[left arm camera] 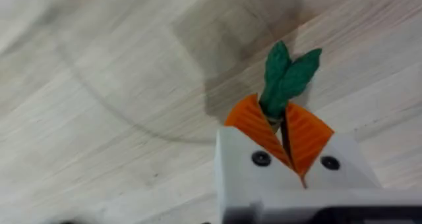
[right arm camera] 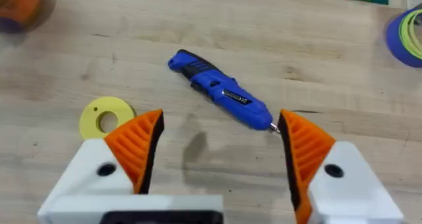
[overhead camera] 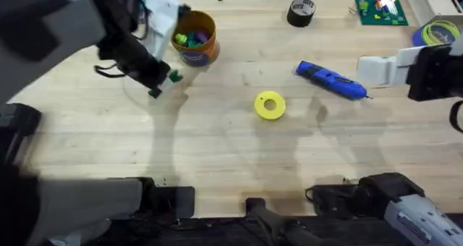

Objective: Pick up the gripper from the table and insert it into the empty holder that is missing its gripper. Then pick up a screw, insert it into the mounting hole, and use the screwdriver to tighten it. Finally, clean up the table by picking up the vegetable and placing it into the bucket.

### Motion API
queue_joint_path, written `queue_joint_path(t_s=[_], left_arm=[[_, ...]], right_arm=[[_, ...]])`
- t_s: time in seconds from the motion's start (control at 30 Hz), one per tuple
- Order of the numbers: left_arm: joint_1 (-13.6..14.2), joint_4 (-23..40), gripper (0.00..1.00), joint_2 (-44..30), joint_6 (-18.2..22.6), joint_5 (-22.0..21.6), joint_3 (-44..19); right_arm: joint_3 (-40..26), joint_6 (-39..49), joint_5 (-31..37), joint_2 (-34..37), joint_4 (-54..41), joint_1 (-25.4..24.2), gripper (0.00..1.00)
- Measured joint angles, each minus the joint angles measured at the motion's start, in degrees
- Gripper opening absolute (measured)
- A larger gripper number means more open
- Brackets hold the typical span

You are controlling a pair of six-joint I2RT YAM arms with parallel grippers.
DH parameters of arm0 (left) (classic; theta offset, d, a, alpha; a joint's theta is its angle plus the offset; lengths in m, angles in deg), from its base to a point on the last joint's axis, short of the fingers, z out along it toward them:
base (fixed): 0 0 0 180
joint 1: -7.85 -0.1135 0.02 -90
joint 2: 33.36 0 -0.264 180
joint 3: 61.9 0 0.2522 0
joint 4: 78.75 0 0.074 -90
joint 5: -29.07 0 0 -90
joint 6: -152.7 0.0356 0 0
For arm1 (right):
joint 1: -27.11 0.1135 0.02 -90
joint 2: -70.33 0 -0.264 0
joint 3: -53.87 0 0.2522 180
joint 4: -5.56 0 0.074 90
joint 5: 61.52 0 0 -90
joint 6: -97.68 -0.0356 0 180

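Left hand (left arm camera: 285, 128) clamped on the vegetable (left arm camera: 287, 76), lifted above the bench near the bucket (overhead camera: 195, 37).

Its orange pads pinch the stem so the green leaves stick out past the fingertips, free to drop; the bucket stands just beside it, toward the far left of the bench. Right hand (right arm camera: 221, 141) hangs with fingers wide apart over the screwdriver (right arm camera: 221, 91), which lies flat right of the middle, apparently set aside.
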Motion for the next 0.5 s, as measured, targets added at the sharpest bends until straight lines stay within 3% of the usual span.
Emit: queue_joint_path(t_s=[0.23, 0.5], left_arm=[[0.00, -1.03, 0.017, 15.24, -5.44, -1.49, -0.74], [0.00, -10.62, 0.016, 19.21, -14.21, -0.85, -0.85]], right_arm=[[0.00, 0.00, 0.00, -0.02, 0.00, 0.00, 0.997], [0.00, 0.00, 0.00, -0.02, 0.00, 0.00, 0.996]])
